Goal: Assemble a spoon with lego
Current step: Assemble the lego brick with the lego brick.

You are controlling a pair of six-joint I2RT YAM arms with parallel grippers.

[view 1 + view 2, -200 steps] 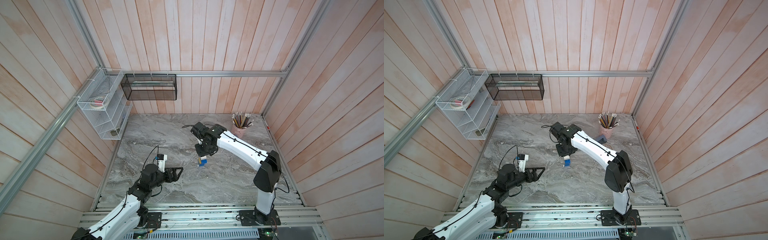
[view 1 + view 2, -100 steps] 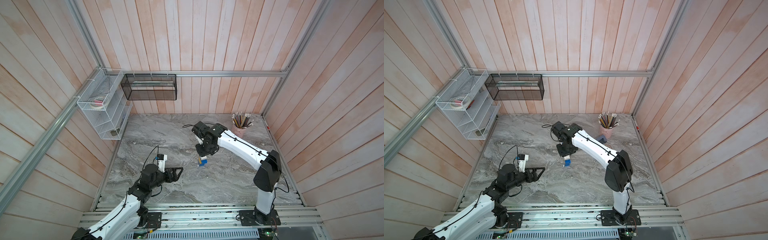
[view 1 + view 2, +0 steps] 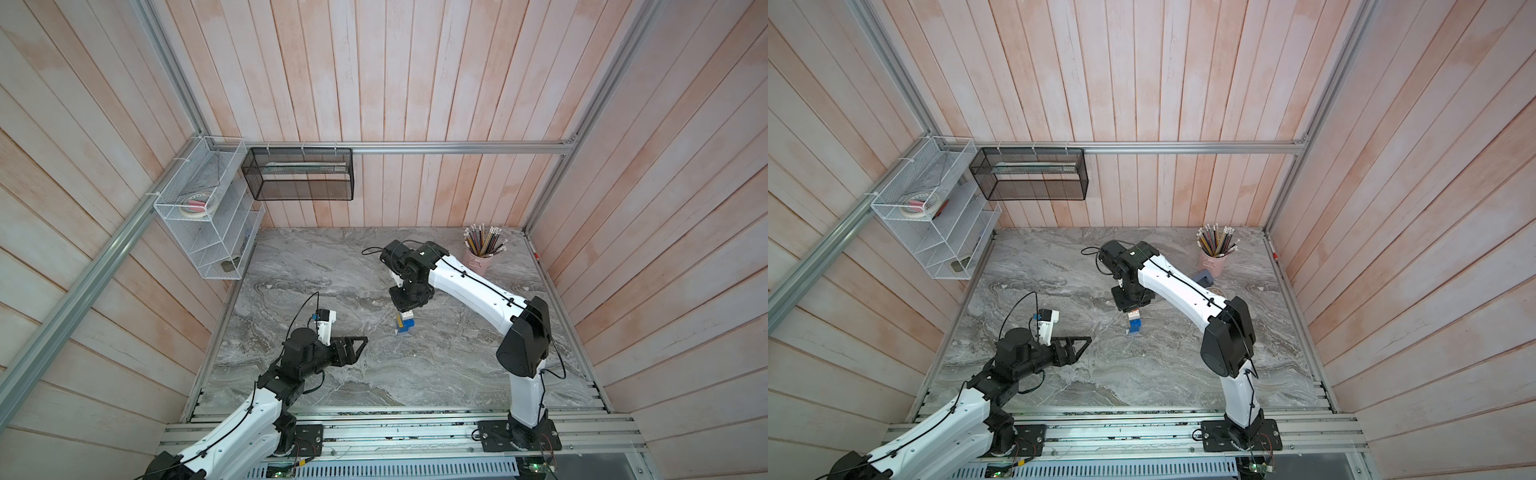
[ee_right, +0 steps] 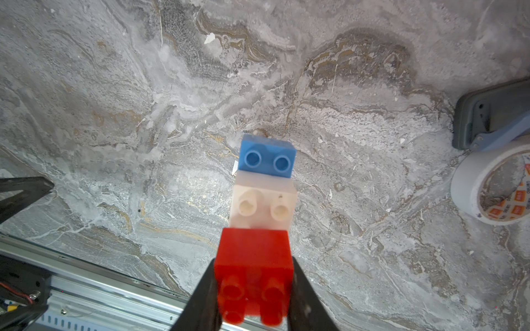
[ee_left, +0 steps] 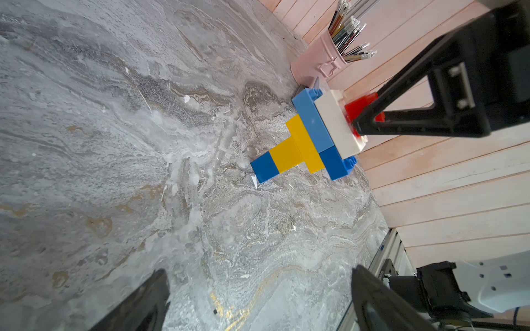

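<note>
The spoon stands upright at mid table, its blue stem tip on the marble. The stem is blue and yellow, and the wider head is blue, white and red. My right gripper is shut on the red top brick, pointing down from above in both top views. In the right wrist view the white and blue bricks show below the red one. My left gripper hovers open and empty to the left of the spoon, well apart from it.
A pink pencil cup stands at the back right, with a grey hole punch and a tape roll beside it. A white wire shelf and a black mesh basket hang on the walls. A metal rail runs along the front.
My right wrist has shifted very slightly while holding the spoon, which stays at the same spot. The left arm has not moved.
</note>
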